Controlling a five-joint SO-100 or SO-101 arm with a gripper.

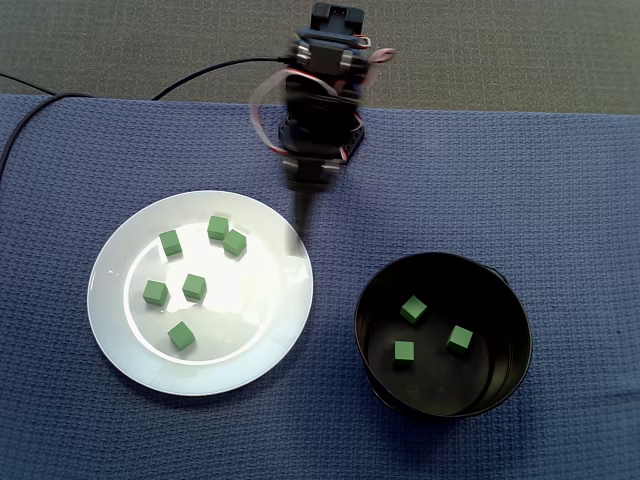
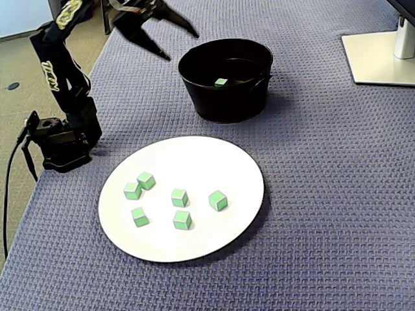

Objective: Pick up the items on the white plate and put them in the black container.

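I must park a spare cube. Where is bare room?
In a fixed view, the plate's right side is bare, as is the cloth between plate and container. The plate's left holds six cubes; the open gripper hangs near the container.

A blue woven cloth (image 1: 560,180) covers the table in both fixed views. A white plate (image 1: 270,330) lies flat on it. A black container (image 1: 505,300) stands upright near the plate, not touching it. In a fixed view it is to the plate's right, with bare cloth between them. In a fixed view the arm's base (image 2: 61,139) sits at the cloth's left edge, and a pale stand foot (image 2: 379,58) rests at the upper right.
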